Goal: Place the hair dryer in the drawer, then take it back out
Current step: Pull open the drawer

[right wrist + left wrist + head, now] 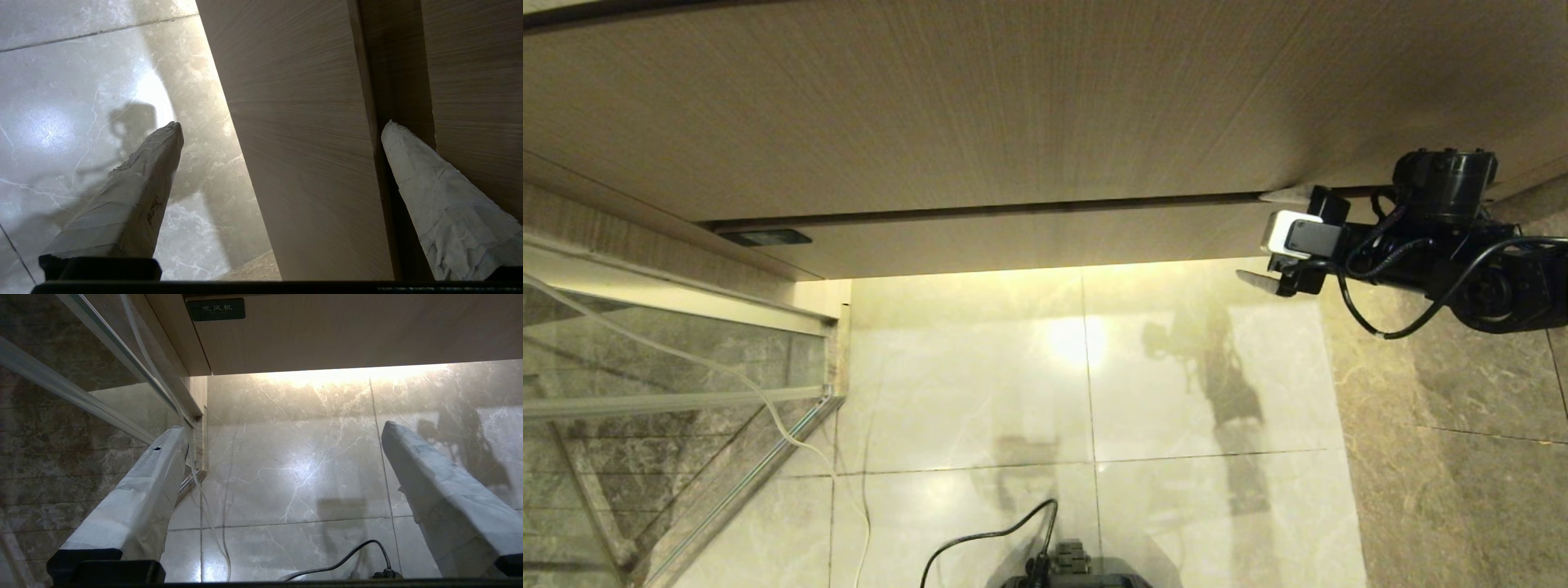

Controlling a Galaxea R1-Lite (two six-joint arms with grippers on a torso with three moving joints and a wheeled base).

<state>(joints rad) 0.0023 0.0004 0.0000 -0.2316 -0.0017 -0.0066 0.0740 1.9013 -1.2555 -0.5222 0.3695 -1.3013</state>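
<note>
- Drawer [1029, 237] is closed: its flat front runs as a long band from left to right under the taller wood-grain panel [980, 106], with only a thin dark seam [980, 211] between the two.
- My right gripper [1278, 241] is at the right end of that band, with its fingers spread wide and nothing between them.
- In the right wrist view, one finger [433, 204] lies at the seam above the drawer front and the other [130, 196] hangs over the marble floor [1192, 384] below it. So my jaws straddle the front across its short side, and the long axis of the drawer goes away from my hand to the left.
- I judge the next move must hook this edge and pull toward me; I cannot tell if the upper finger is already touching the wood.
- My left gripper [282, 457] is also spread and empty, low and well apart from the drawer, so the right one is much nearer.
- I do not see the hair dryer in any view.
</note>
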